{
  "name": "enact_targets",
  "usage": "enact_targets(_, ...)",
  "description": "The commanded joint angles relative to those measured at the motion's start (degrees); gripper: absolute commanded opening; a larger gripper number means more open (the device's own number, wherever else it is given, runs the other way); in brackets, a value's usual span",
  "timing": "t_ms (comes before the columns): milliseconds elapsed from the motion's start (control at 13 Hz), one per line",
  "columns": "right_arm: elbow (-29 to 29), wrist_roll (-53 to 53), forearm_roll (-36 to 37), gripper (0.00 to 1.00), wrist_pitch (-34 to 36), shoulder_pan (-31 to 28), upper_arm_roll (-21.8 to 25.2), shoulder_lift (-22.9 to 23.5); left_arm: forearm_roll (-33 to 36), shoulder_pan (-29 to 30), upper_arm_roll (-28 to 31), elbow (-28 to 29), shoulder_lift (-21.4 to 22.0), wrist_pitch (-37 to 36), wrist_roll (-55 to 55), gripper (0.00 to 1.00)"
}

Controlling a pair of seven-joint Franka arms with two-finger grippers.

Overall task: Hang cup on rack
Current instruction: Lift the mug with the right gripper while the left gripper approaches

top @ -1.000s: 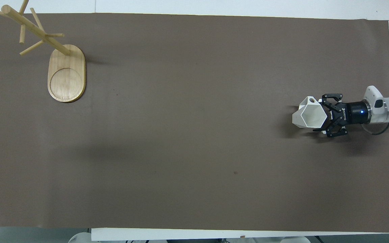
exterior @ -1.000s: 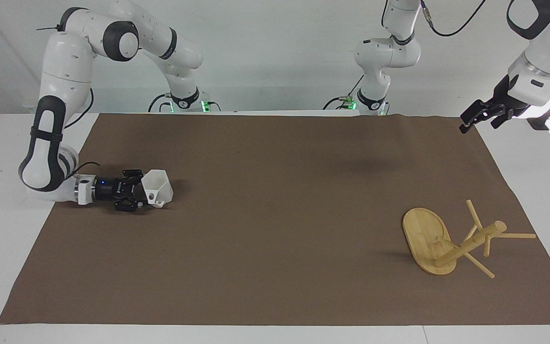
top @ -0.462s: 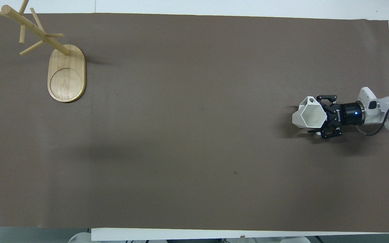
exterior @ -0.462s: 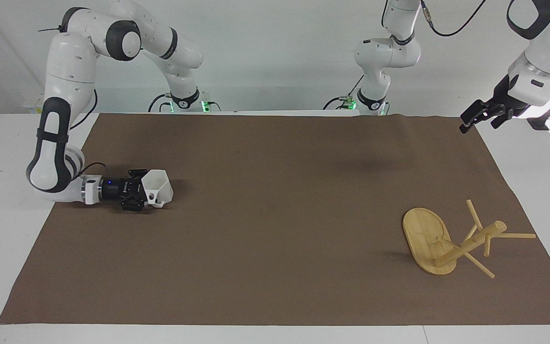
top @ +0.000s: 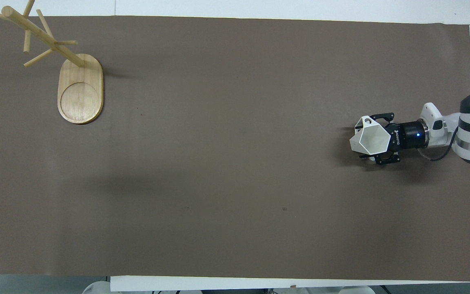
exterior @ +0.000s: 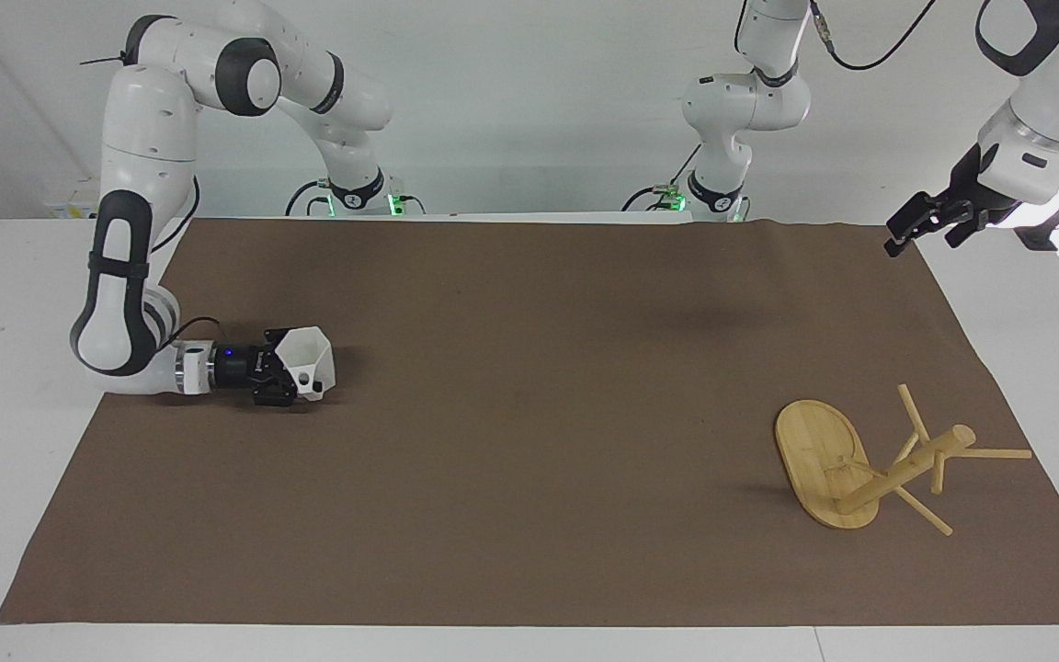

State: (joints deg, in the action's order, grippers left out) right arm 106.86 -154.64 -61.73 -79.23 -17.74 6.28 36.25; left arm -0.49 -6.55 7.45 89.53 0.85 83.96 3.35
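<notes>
Clamping the cup (exterior: 307,362) on brown paper (exterior: 529,414), right pincer (exterior: 283,379) low, left pincer (exterior: 920,221) apart, rack (exterior: 870,464) well apart.

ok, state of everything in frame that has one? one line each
cup: upright on the brown mat at the right arm's end, empty, being gripped at its side
right gripper: low at the mat, closing on the cup
rack: standing on its oval base at the left arm's end, all pegs bare
left gripper: open, raised over the mat's corner at the left arm's end, holding nothing; arm waits
</notes>
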Motion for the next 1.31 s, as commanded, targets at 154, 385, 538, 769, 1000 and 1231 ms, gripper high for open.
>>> enact_targets(154, 1.5, 3.4, -5.0, 0.24, -1.4, 5.1, -0.4, -3.7, 1.1, -0.6, -0.2, 1.4, 1.2, 1.3, 0.8, 1.00)
enact_targets(385, 1.6, 13.1, -14.8, 0.24, -8.8, 16.5, -0.5, -7.6, 0.8, -0.6, -0.2, 1.3, 1.3, -0.1, 1.4, 1.00)
enact_targets(538, 1.6, 18.6, -25.3, 0.24, -16.4, 26.3, -0.5, -8.2, 0.1, -1.3, -0.9, 2.0, 1.5, 0.3, 1.8, 1.00)
enact_targets(769, 0.8, 25.8, -37.0, 0.23, -27.8, 38.9, -0.4, -9.0, -1.3, -11.3, -1.0, 6.4, 3.5, 4.6, 15.1, 1.00)
enact_targets(1000, -0.9, 30.0, -40.7, 0.22, -37.7, 45.9, -0.5, -9.9, -1.4, -20.8, -1.0, 6.7, 2.6, 7.9, 30.8, 1.00)
enact_targets(1231, -0.9, 28.4, -48.2, 0.22, -43.9, 51.3, -0.6, -9.8, -0.9, -26.3, -0.9, 6.6, -0.9, 12.1, 42.3, 1.00)
